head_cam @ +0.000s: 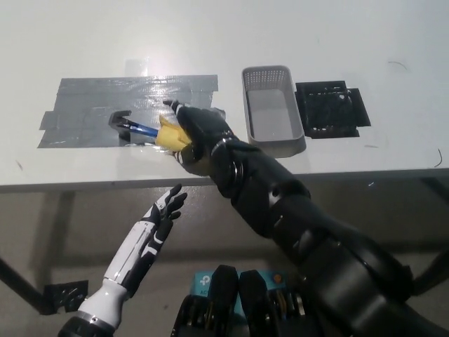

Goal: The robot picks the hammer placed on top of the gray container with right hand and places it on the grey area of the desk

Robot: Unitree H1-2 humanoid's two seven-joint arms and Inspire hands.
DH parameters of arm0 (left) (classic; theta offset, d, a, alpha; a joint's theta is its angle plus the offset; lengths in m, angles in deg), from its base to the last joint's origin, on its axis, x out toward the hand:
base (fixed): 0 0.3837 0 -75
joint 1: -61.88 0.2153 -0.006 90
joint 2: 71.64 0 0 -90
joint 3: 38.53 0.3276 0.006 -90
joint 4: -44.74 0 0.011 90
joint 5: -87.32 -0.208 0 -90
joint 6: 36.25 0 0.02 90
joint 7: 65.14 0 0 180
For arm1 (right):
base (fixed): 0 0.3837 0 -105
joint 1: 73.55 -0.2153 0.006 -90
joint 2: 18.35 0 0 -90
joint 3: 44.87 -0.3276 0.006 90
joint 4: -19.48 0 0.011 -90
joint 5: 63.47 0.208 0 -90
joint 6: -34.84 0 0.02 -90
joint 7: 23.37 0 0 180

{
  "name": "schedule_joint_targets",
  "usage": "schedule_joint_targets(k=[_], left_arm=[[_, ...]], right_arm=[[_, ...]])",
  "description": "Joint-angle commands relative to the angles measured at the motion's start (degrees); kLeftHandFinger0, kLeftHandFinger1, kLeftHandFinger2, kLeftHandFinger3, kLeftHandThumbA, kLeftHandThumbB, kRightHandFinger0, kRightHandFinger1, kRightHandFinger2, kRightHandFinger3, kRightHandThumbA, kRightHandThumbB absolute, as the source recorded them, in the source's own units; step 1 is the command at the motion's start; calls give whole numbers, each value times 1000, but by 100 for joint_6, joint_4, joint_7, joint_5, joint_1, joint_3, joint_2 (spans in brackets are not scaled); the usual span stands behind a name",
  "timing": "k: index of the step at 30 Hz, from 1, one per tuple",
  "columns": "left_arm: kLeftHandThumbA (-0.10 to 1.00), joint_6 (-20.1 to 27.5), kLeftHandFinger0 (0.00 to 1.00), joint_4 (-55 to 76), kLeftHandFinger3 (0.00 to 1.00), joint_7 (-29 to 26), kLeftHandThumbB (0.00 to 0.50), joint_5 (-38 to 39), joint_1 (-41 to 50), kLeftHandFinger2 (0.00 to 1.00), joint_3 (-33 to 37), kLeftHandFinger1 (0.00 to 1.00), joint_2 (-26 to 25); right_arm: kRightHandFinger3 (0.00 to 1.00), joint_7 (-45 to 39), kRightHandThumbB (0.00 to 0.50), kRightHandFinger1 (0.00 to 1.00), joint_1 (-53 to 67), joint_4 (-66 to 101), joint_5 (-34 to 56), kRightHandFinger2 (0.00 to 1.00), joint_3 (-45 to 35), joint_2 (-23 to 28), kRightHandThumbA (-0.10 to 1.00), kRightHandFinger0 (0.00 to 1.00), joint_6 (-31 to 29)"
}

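hammer [144,129] on grey tape [91,112], under right robot hand [193,133].

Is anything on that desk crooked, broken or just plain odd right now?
Nothing looks broken or spilled. The grey taped area is patchy, its strips laid unevenly with ragged ends. The hammer lies on it, the black right hand open at its yellow grip. The gray container sits upright and empty. The white left hand hangs open below the desk edge.

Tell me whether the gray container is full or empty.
Empty: the gray container shows only its bare floor, and the hammer lies outside on the grey tape.
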Motion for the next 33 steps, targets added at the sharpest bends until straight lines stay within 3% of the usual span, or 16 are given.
schedule_joint_targets(k=[1, 13, 15, 18, 20, 21, 24, 27, 29, 33], left_arm=[[988, 29, 1000, 177, 1000, 64, 164, -45, -68, 1000, 1, 1000, -73], [969, 105, 1000, 230, 1000, -1, 157, 53, 171, 1000, -82, 1000, 12], [971, 135, 1000, 222, 1000, 20, 150, 82, 163, 1000, -97, 1000, -4], [981, 152, 1000, 181, 1000, 8, 153, 85, 128, 1000, -105, 1000, 32], [986, 192, 1000, 220, 1000, -1, 144, 87, 249, 1000, -104, 1000, 34], [988, 165, 1000, 244, 1000, -1, 148, 104, 253, 1000, -113, 1000, 39], [991, 190, 1000, 261, 1000, -30, 141, 140, 377, 1000, -141, 1000, 69], [1000, 223, 1000, 225, 1000, -54, 144, 135, 367, 1000, -180, 1000, 66], [1000, 185, 1000, 213, 1000, -77, 170, 176, 285, 1000, -251, 1000, 53], [1000, 190, 1000, 172, 1000, -149, 170, 129, 138, 1000, -342, 1000, 32]], right_arm=[[1000, -216, 500, 1000, -460, 241, 175, 1000, -126, 69, 974, 1000, -119], [1000, -288, 500, 1000, -1096, 747, 641, 1000, -692, 137, 970, 1000, -597], [1000, -358, 500, 1000, -1364, 917, 786, 1000, -912, 222, 930, 1000, -672], [1000, -480, 500, 1000, -1697, 1228, 842, 1000, -1086, 415, 946, 1000, -579], [1000, -322, 500, 1000, -1728, 1613, 765, 1000, -1107, 630, 988, 1000, -844], [1000, -509, 493, 1000, -1672, 2011, 925, 1000, -1240, 765, 912, 1000, -852], [1000, -1020, 493, 1000, -1154, 3792, 873, 1000, -1257, 1235, 994, 1000, -263], [1000, -1387, 477, 1000, -765, 5073, 1000, 1000, -1335, 1667, 1000, 1000, -161], [1000, -1833, 486, 1000, -487, 6237, 1391, 1000, -1560, 2037, 1000, 1000, 207], [1000, -2411, 453, 1000, 93, 8320, 1915, 1000, -1891, 2755, 992, 1000, 927]])
